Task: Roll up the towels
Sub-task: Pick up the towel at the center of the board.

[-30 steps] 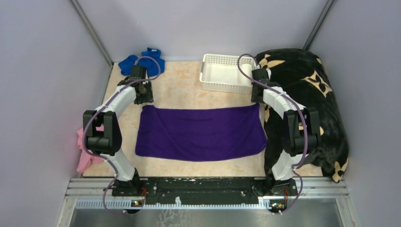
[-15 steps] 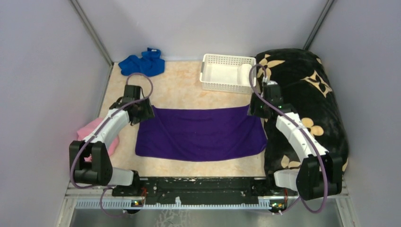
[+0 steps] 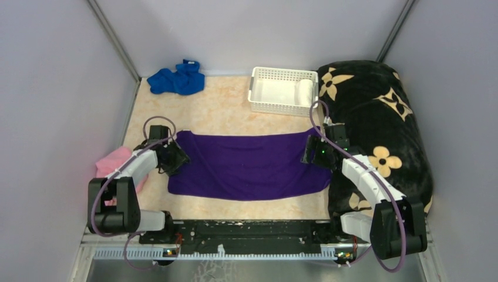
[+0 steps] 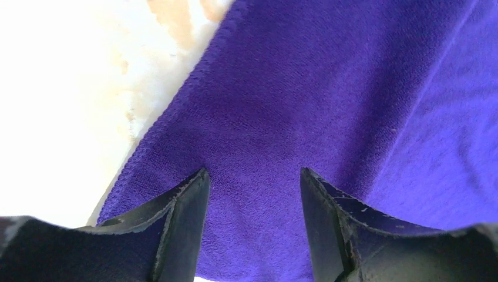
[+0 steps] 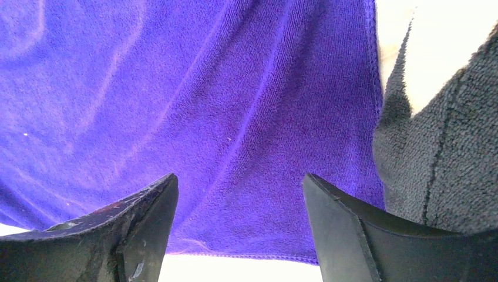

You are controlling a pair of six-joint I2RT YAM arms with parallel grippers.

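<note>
While the purple towel (image 3: 249, 164) lies flat, left gripper (image 4: 252, 194) and right gripper (image 5: 239, 200) gape wide, seemingly empty.

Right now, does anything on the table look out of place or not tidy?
Yes. The blue towel lies crumpled in a heap at the far left corner, not flat. A pink cloth hangs partly over the table's left edge. The purple towel is spread flat, though its outline is slightly uneven.

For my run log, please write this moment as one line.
purple towel: flat on table | left gripper: open, over its left end | right gripper: open, over its right end | rolling: not begun
</note>
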